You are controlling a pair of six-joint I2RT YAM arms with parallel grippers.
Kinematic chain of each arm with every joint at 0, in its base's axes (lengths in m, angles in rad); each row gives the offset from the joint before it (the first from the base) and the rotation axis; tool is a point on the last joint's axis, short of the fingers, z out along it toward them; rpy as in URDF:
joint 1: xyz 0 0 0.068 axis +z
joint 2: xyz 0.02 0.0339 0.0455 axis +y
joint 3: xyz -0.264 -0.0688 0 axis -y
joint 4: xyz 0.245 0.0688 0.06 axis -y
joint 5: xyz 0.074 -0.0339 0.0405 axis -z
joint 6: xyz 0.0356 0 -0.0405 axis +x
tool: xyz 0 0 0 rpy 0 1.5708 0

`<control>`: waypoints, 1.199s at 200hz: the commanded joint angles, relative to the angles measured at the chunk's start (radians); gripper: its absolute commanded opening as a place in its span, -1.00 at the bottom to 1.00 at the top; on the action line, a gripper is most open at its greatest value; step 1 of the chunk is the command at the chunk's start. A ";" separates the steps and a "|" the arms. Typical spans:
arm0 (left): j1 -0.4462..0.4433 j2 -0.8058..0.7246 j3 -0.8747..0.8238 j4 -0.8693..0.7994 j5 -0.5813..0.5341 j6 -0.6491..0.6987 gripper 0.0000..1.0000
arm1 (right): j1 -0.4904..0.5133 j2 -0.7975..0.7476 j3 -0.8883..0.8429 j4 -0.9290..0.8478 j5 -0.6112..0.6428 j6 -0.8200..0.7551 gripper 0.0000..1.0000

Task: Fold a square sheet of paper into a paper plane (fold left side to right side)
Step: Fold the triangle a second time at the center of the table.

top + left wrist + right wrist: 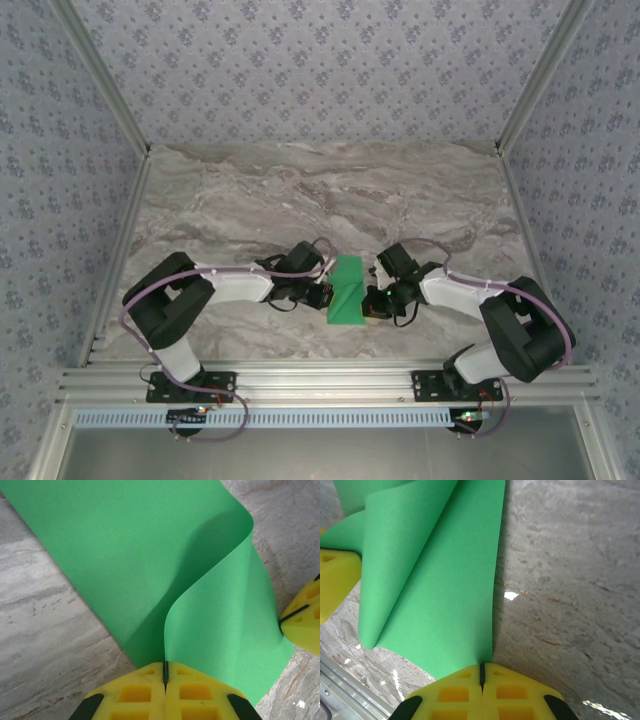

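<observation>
The square sheet of paper (347, 290) lies on the table (330, 190), near its front edge, between the two arms. The left gripper (165, 670) touches its left side and the right gripper (481, 669) its right side. One part of the sheet curls over the other.

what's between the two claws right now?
The square sheet of paper, curled over, spans from left claw to right claw; each is shut on an edge. Clearest in left wrist view.
</observation>
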 commanded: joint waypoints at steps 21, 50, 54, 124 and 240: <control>0.003 0.021 0.030 -0.012 0.004 0.026 -1.00 | 0.004 0.003 -0.018 -0.021 0.025 -0.012 -0.94; 0.003 0.028 0.027 -0.014 0.008 0.026 -1.00 | -0.028 -0.076 -0.031 0.062 -0.055 0.005 -0.94; 0.003 0.029 0.026 -0.016 0.007 0.026 -1.00 | -0.034 -0.087 -0.031 0.068 -0.064 0.005 -0.94; 0.003 0.026 0.019 -0.020 -0.001 0.026 -1.00 | -0.049 -0.069 -0.023 0.288 -0.167 0.091 -0.94; 0.002 0.020 0.025 -0.037 -0.019 0.033 -1.00 | -0.017 0.126 0.065 0.366 -0.179 0.082 -0.95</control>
